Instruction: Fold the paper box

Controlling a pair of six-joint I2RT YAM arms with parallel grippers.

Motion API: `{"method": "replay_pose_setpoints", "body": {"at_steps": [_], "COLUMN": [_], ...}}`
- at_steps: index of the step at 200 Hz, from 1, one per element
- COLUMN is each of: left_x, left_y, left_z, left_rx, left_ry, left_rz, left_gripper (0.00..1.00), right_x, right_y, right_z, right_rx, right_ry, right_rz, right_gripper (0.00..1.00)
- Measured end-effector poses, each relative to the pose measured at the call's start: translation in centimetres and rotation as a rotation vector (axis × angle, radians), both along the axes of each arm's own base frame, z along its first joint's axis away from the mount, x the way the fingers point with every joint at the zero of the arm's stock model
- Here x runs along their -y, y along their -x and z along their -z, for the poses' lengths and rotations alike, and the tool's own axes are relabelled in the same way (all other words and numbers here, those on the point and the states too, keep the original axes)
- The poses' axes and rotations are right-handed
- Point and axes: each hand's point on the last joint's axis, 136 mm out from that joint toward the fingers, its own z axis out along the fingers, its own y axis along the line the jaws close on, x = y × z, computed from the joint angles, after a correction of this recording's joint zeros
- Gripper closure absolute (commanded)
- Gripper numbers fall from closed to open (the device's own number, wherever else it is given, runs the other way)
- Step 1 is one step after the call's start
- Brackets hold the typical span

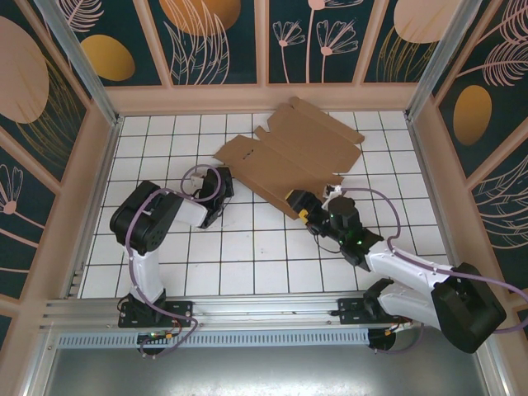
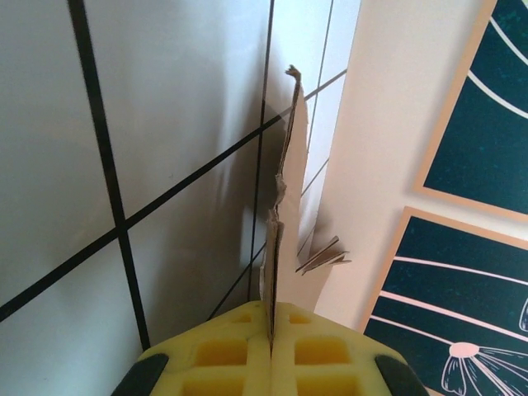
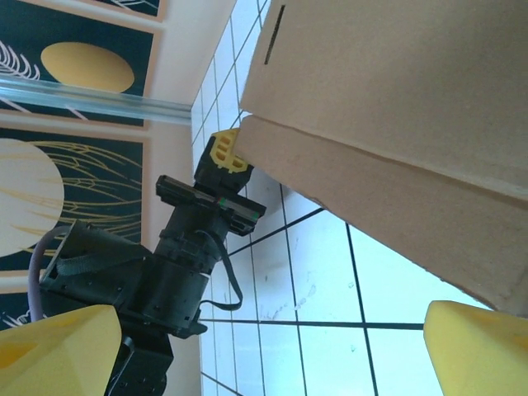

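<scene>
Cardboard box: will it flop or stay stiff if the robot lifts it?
Probably fairly stiff: the flat brown corrugated cardboard box shows straight panels. It likely hinges at its creases. Seems light: the left claw pinches just one thin edge.

paper box (image 1: 289, 153): on table (image 1: 247, 256), far centre, near back wall | left gripper (image 1: 224, 176): at box's left corner, edge between its fingers | right gripper (image 1: 299, 206): just before box's near edge

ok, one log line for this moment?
left claw: shut on paper box edge | right claw: open, holding nothing | paper box: unfolded
</scene>
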Motion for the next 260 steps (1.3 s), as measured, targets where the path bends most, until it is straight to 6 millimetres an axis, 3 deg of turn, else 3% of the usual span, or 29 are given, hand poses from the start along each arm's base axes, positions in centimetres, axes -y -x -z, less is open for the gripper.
{"method": "replay_pose_setpoints", "body": {"at_steps": [34, 68, 91, 110, 136, 159, 184, 214, 260], "left_x": [-0.9, -2.0, -2.1, -2.1, -2.6, -3.7, -5.7, -7.9, -4.1], "left_y": [1.6, 3.7, 5.1, 6.5, 8.6, 9.8, 9.6, 8.9, 7.7], "left_z": [0.5, 0.2, -0.1, -0.2, 0.1, -1.1, -2.4, -1.9, 0.8], "left_rx": [-0.030, -0.078, -0.107, -0.128, -0.159, -0.157, -0.152, -0.205, -0.242], "left_ry": [-0.077, -0.199, -0.273, -0.327, -0.383, -0.471, -0.553, -0.640, -0.690], "left_rz": [0.021, 0.077, 0.147, 0.218, 0.280, 0.315, 0.332, 0.404, 0.711], "left_gripper": [1.00, 1.00, 0.92, 0.76, 0.34, 0.17, 0.13, 0.12, 0.28], "right_x": [1.4, 2.5, 2.8, 2.9, 3.4, 4.5, 5.4, 6.0, 7.0], "right_y": [-0.2, -1.0, -1.2, -1.1, -0.5, -0.3, 0.0, 0.5, 0.2], "right_z": [1.7, 1.9, 2.1, 2.5, 3.2, 2.6, 1.7, 1.8, 2.5], "right_rx": [-0.031, -0.026, -0.028, -0.036, -0.056, -0.046, -0.021, -0.022, -0.044], "right_ry": [0.025, 0.038, 0.045, 0.050, 0.069, 0.077, 0.088, 0.116, 0.138], "right_rz": [0.051, 0.094, 0.105, 0.104, 0.109, 0.133, 0.154, 0.153, 0.177], "right_gripper": [0.06, 0.06, 0.06, 0.06, 0.06, 0.06, 0.06, 0.06, 0.06]}}
